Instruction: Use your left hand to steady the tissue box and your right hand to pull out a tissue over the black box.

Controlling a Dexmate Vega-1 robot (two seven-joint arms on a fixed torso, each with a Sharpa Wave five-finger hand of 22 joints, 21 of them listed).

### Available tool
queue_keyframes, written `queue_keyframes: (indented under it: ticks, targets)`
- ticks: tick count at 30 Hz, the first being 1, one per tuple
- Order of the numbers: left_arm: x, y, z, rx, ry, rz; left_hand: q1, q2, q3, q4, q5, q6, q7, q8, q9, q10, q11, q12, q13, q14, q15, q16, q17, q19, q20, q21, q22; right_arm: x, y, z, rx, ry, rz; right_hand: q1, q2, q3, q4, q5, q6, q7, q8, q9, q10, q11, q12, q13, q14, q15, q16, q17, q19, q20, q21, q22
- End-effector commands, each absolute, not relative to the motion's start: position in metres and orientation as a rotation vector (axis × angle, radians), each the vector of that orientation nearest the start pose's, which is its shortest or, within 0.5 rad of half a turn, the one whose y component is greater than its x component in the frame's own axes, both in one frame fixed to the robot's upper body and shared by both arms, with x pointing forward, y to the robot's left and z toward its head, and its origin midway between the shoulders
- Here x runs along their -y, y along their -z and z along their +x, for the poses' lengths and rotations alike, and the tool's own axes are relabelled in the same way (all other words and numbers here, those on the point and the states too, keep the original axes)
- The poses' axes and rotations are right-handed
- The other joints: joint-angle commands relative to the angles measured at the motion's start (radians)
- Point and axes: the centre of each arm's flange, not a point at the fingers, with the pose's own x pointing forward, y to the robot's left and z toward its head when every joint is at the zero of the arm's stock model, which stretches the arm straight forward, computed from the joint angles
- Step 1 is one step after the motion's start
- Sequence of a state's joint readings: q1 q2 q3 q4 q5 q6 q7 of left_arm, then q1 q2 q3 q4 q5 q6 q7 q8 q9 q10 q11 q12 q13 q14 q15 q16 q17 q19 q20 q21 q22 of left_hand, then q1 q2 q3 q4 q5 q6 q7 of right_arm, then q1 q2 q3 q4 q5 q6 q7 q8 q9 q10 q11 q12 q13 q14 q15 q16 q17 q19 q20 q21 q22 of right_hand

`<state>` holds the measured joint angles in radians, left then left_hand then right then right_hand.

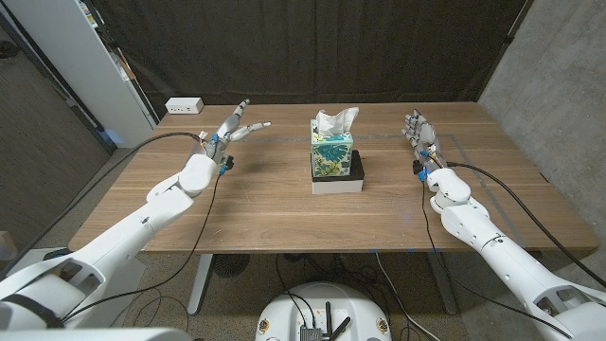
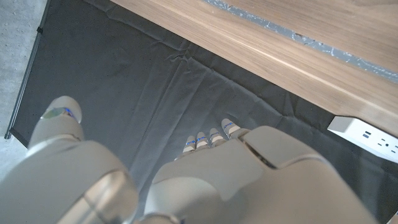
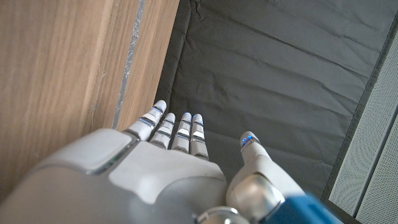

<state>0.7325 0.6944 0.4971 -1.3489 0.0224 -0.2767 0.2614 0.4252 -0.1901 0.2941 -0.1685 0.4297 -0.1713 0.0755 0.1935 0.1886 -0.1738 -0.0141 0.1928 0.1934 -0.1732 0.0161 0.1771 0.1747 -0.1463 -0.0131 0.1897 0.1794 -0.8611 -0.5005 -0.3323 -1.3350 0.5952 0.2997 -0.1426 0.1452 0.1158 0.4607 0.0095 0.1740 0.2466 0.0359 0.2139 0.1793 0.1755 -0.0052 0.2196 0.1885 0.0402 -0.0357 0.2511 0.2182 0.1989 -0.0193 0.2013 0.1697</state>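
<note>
Your left hand [image 2: 205, 180] showed from behind, its fingers [image 2: 214, 138] held close together and straight, the thumb [image 2: 59, 121] set well apart from them, holding nothing. Beyond the fingers hung a dark creased curtain [image 2: 137, 81]. The table's [image 2: 298, 31] wooden edge ran past it, and a white power strip [image 2: 367, 134] lay on the table near that edge.
</note>
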Motion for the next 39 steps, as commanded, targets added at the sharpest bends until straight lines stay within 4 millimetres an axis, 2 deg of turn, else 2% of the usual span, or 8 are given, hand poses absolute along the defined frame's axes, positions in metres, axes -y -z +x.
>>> queue_keyframes:
  ticks: [1, 39]
  targets:
    - [-0.297, -0.032, 0.637, 0.789, -0.064, 0.787, 0.011, 0.0, -0.009, -0.001, 0.008, -0.478, 0.004, 0.011, 0.005, -0.348, 0.009, 0.008, 0.003, -0.25, 0.008, 0.006, 0.004, -0.003, -0.008, 0.006, 0.002, 0.313, 0.017, 0.648, 0.633, -0.023, 0.06, 0.007, -0.007, 0.0, -0.008, -0.001, 0.011, -0.003, -0.004, 0.002, 0.009, -0.004, -0.004, 0.004, 0.007, -0.034, -0.004, 0.001, -0.002, 0.008, 0.0, 0.004]
    - [-0.289, -0.004, 0.598, 0.805, -0.042, 0.788, 0.033, 0.005, -0.06, 0.005, 0.034, -0.453, -0.001, 0.021, 0.004, -0.327, 0.003, 0.014, 0.003, -0.236, 0.001, 0.009, 0.003, 0.01, -0.017, 0.011, 0.002, 0.309, 0.017, 0.649, 0.641, -0.006, 0.071, 0.011, -0.01, -0.008, -0.03, 0.001, 0.012, 0.01, -0.012, 0.002, 0.012, -0.004, -0.011, 0.005, 0.009, -0.023, -0.013, -0.009, -0.002, 0.012, -0.002, 0.004]
